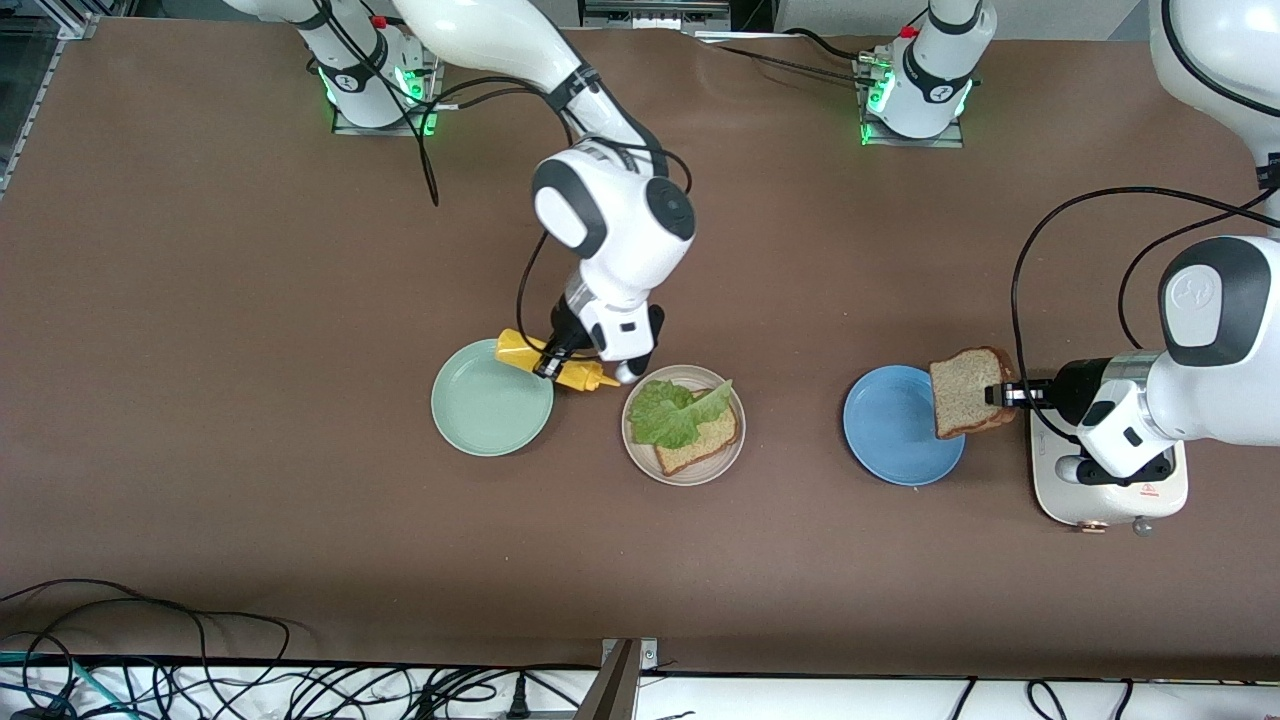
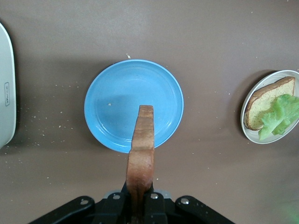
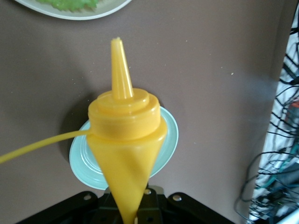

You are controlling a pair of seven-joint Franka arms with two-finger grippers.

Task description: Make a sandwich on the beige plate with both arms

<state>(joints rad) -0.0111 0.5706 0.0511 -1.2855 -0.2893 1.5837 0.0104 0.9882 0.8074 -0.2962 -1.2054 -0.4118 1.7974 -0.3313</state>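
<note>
Front view: brown desk (image 1: 200, 350) | white toaster (image 1: 1110, 495) at left arm's end | beige plate (image 1: 683, 471) mid-desk carries bread slice (image 1: 700, 440) under lettuce (image 1: 675, 410) | left hand (image 1: 1003, 394) pinching second bread slice (image 1: 965, 390) over blue plate (image 1: 900, 425) | right hand (image 1: 556, 352) pinching yellow mustard bottle (image 1: 555, 362) between mint-green plate (image 1: 492, 398) and beige plate

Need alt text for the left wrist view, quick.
The left hand grips a bread slice on edge over the blue plate. Off to one side, the beige plate holds bread topped with lettuce.
</note>
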